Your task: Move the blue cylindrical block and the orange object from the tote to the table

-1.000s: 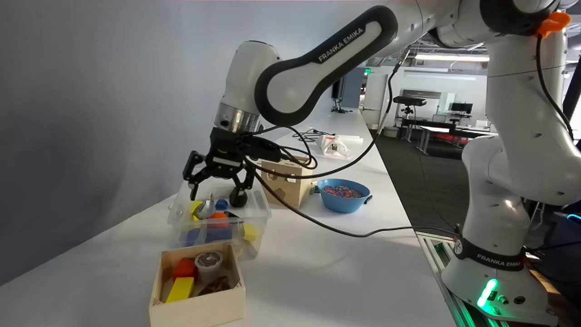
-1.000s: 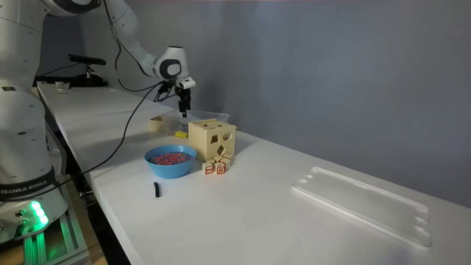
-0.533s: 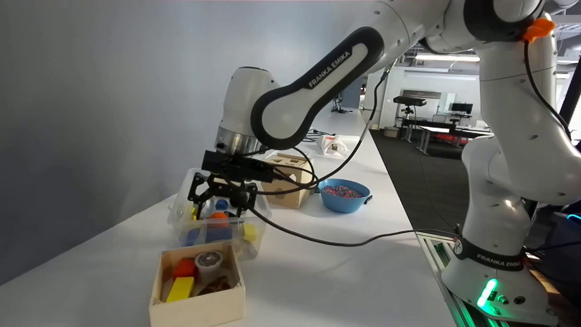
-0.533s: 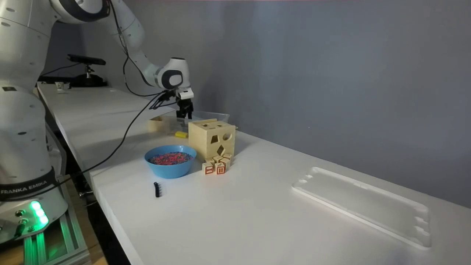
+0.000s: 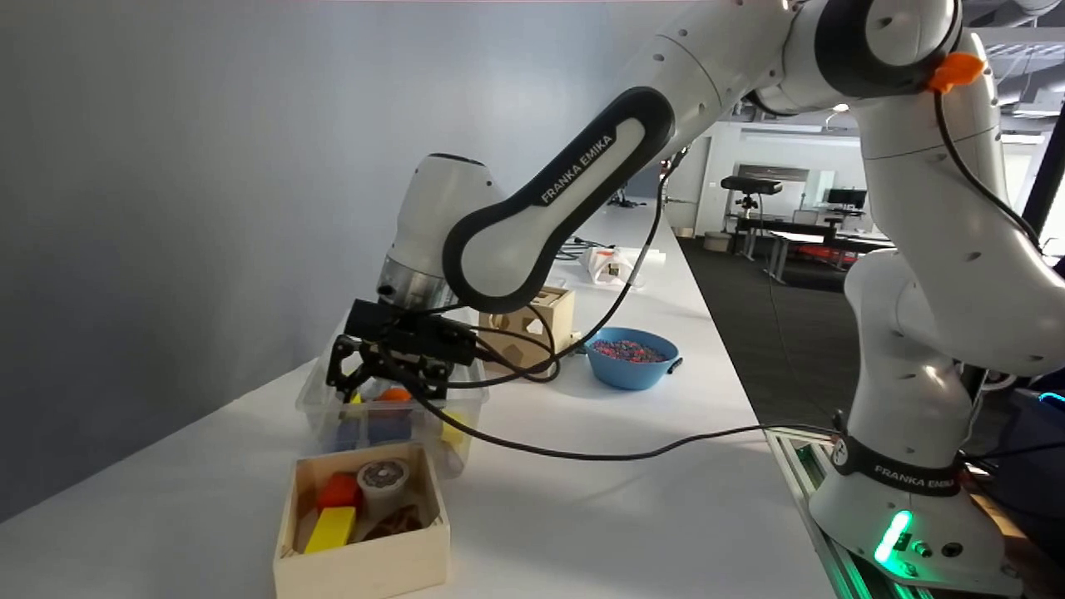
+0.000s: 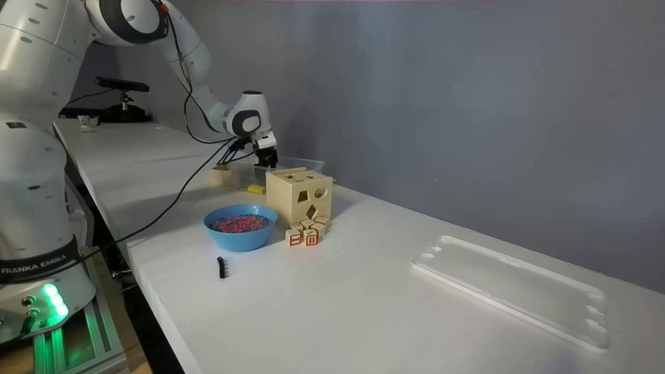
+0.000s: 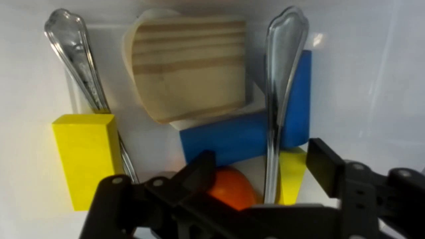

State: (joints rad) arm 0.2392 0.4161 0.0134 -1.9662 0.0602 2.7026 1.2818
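The clear tote (image 5: 476, 416) stands on the white table (image 5: 624, 507) in both exterior views. My gripper (image 5: 391, 391) is lowered into it, jaws apart. In the wrist view the orange object (image 7: 234, 189) lies beside the left finger (image 7: 199, 169), partly covered by the gripper. It also shows through the tote wall in an exterior view (image 5: 394, 393). A long blue piece (image 7: 225, 139) and another blue piece (image 7: 300, 99) lie in the tote; I cannot tell whether either is the blue cylindrical block. A metal utensil (image 7: 287, 43) runs between the open fingers.
The tote also holds a wooden block (image 7: 189, 69), yellow blocks (image 7: 83, 159) and another utensil (image 7: 71, 49). A wooden box (image 5: 362, 574) stands before it, a shape-sorter box (image 6: 288, 200) and blue bowl (image 6: 241, 239) behind. A wall runs along one side.
My gripper has moved down into the tote, its jaws still apart. The tote has shifted slightly left in an exterior view. The small round blue piece seen there before is now hidden behind the gripper.
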